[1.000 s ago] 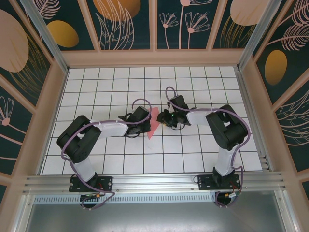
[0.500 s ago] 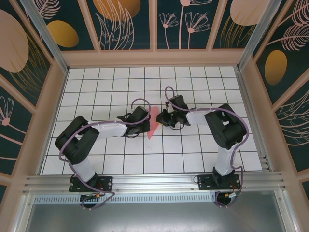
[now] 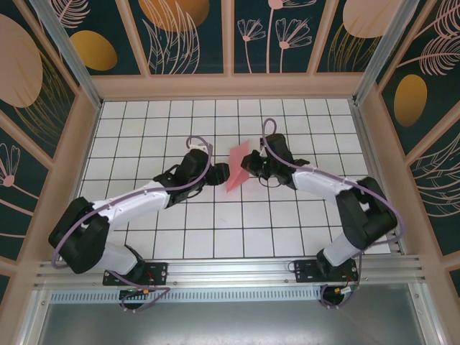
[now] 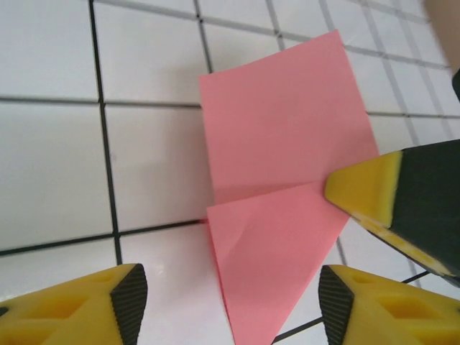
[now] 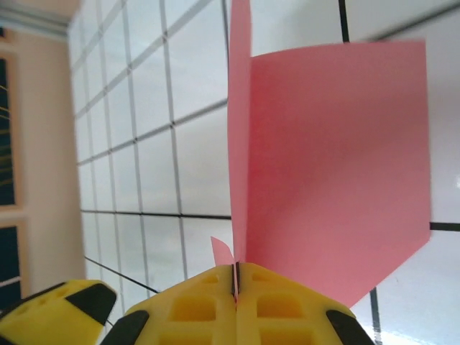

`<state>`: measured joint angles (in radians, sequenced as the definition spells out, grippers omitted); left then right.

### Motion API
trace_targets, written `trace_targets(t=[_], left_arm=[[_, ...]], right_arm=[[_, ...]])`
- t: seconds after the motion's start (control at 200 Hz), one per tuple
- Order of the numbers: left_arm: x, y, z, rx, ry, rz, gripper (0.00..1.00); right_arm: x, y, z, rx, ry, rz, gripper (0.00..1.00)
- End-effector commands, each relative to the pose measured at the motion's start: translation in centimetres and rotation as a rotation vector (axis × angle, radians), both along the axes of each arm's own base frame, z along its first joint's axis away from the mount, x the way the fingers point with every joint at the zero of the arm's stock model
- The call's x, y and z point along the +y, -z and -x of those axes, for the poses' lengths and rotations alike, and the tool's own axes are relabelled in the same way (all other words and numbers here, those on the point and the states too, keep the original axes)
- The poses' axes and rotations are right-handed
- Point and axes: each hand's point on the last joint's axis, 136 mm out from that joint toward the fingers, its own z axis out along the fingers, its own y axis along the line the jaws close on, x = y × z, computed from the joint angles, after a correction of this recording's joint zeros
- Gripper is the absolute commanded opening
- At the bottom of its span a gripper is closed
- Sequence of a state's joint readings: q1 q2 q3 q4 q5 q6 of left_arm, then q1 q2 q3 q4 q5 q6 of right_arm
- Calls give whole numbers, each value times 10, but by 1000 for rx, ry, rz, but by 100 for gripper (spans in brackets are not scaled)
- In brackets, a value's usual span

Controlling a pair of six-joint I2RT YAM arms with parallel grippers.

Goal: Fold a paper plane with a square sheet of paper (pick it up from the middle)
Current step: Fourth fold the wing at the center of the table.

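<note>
White gridded surface point(image 3: 144, 122) inside a walled enclosure with floral panels. Folded pink-red paper sheet point(image 3: 237, 165) sits at mid-surface, slightly far of centre, between the two arms. Right gripper point(image 3: 249, 167) is clenched on the sheet's right edge. In the right wrist view the yellow pads point(image 5: 208, 302) are pressed together with the paper between them, one flap standing edge-on and the other spread wide. Left gripper point(image 3: 220, 173) is just left of the sheet, released, fingers spread wide. In the left wrist view the sheet's creased corner points between them. Can't tell if the paper touches the surface.
</note>
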<state>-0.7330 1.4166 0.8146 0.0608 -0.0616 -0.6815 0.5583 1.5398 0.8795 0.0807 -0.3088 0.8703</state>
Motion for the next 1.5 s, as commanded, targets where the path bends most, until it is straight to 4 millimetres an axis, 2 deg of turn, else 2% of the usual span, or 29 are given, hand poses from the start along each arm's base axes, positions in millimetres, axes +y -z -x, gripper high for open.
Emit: trace_targets(t=[0.0, 0.105, 0.205, 0.38, 0.475, 0.595, 0.656, 0.681, 0.766, 0.891, 1.016, 1.271, 1.496], left_arm=[[-2, -24, -3, -119, 39, 37, 69], [-7, -28, 4, -186, 122, 33, 71], [-15, -24, 15, -260, 243, 19, 74], [-21, -14, 22, -360, 349, -14, 75], [-23, 5, 20, -351, 386, -88, 71], [-24, 34, 16, -315, 412, -161, 60], [-28, 40, 19, -333, 452, -156, 53], [-31, 44, 24, -351, 483, -152, 52], [-30, 34, 28, -450, 489, -115, 50], [-34, 29, 31, -496, 519, -95, 51], [-39, 44, 30, -474, 551, -119, 51], [-47, 63, 26, -463, 596, -146, 48], [-48, 66, 18, -487, 593, -197, 40]], right_arm=[[-18, 5, 5, 41, 120, 24, 0], [-18, 5, 5, 65, 192, 7, 0], [-18, 16, 7, 128, 285, -2, 0], [-13, 40, 12, 239, 392, 5, 0], [-10, 51, 16, 288, 420, 16, 0], [-8, 61, 19, 343, 445, 14, 0], [-8, 65, 20, 366, 456, 21, 0], [-8, 65, 20, 374, 458, 22, 0], [-11, 65, 19, 387, 474, 31, 0], [-10, 65, 17, 417, 478, 11, 0], [-4, 64, 15, 443, 464, -10, 0], [1, 66, 13, 473, 451, -11, 0], [2, 67, 14, 494, 438, -15, 0]])
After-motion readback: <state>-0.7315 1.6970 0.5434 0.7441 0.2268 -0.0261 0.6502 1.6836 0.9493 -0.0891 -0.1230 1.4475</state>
